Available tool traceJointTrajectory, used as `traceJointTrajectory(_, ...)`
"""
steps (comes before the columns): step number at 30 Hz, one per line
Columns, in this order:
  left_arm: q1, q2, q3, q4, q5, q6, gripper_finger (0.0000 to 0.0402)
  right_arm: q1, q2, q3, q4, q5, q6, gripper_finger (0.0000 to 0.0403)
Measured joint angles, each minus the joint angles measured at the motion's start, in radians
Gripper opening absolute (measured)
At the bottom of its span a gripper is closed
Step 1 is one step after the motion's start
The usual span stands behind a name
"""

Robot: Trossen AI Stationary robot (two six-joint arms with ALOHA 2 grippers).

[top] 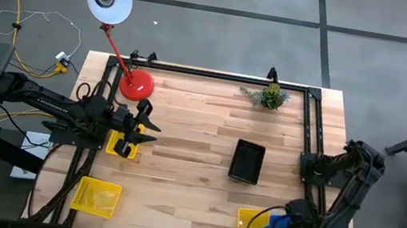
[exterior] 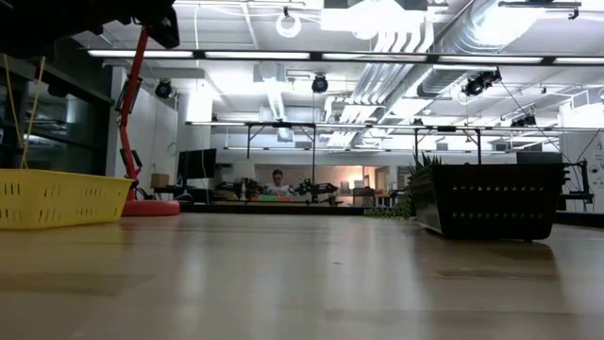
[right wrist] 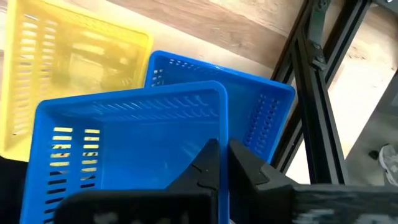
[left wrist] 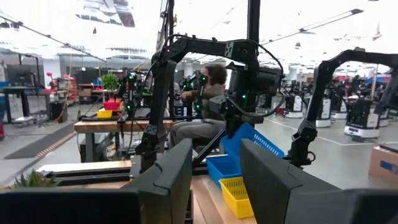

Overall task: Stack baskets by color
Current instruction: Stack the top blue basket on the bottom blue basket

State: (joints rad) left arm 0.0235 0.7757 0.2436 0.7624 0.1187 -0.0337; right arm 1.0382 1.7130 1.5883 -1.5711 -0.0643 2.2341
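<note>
The right pincer (right wrist: 222, 163) is clamped on the rim of a blue basket (right wrist: 124, 143), with another blue basket (right wrist: 261, 106) and a yellow basket (right wrist: 68, 56) just beyond it. The left pincer (top: 129, 137) is empty above a second yellow basket (top: 116, 143) on the surface (top: 187, 168); a red lamp (top: 136, 85) stands near behind it, and a black basket (top: 247, 161) lies well apart.

Yellow baskets (top: 96, 197), blue baskets (right wrist: 130, 149), one black basket (top: 247, 162), red lamp (top: 136, 84).

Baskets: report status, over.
Right gripper shut on blue basket above second blue basket. Left gripper over yellow basket. Black basket mid-table, unobstructed.

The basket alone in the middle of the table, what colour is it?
Black basket; clearest in the high view.
</note>
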Motion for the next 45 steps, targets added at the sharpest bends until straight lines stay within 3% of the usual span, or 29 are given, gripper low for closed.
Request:
traceJointTrajectory(17,0.0,0.0,0.0,0.057,-0.037,0.095,0.0122,-0.067,-0.139,0.086,0.001,-0.058,0.002,0.0)
traceJointTrajectory(24,0.0,0.0,0.0,0.056,-0.04,0.116,0.0122,-0.069,-0.138,-0.008,0.0,-0.198,0.028,0.0)
traceJointTrajectory(45,0.0,0.0,0.0,0.111,-0.041,0.117,0.0122,-0.077,-0.189,-0.25,0.0,-0.232,0.025,0.0)
